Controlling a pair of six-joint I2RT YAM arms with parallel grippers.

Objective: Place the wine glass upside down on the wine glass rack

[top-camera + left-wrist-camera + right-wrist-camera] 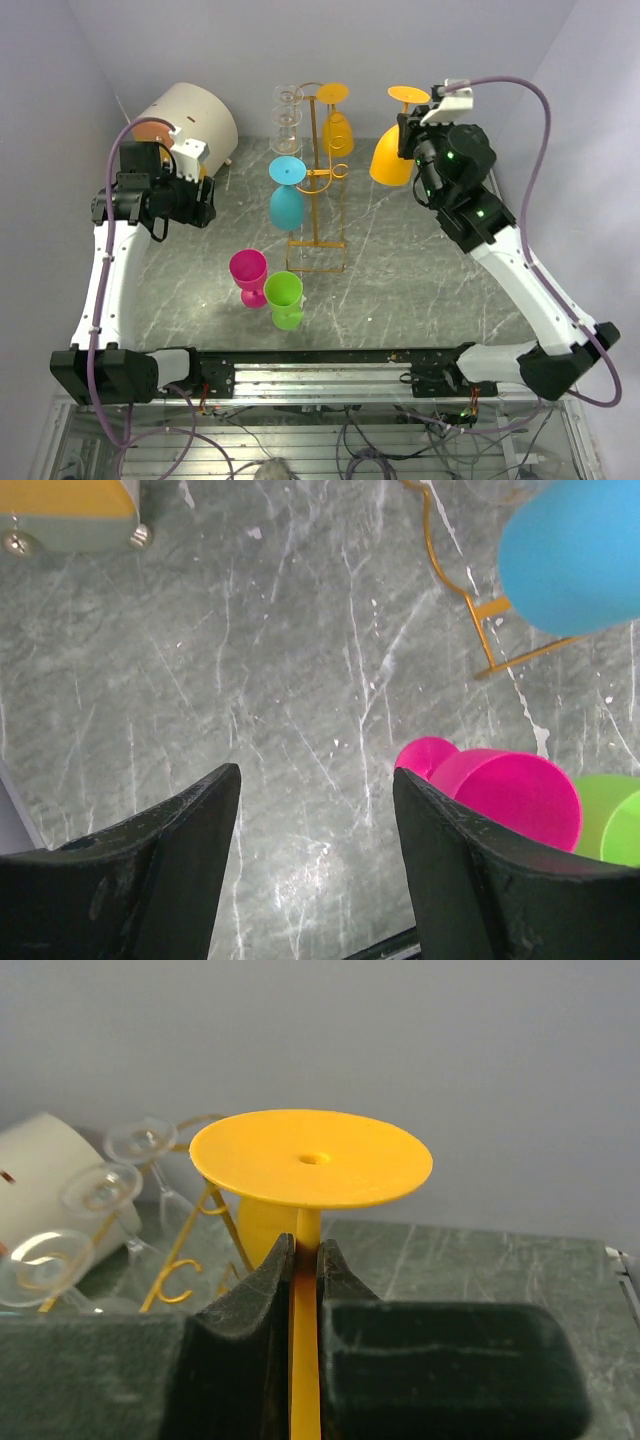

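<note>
My right gripper (408,128) is shut on the stem of a yellow wine glass (392,156), held upside down in the air, foot (311,1158) up, to the right of the rack. The orange-gold wire rack (318,180) stands at the table's back centre. It holds an upside-down yellow glass (337,125), a blue glass (286,200) and clear glasses (286,115). In the right wrist view the rack's hooks (185,1278) lie left of and beyond the fingers (265,1300). My left gripper (315,780) is open and empty above the table, left of the pink glass (510,792).
A pink glass (249,275) and a green glass (285,298) stand upright in front of the rack's base. A cream drum with an orange face (190,122) sits at the back left, behind the left arm. Walls close in on three sides.
</note>
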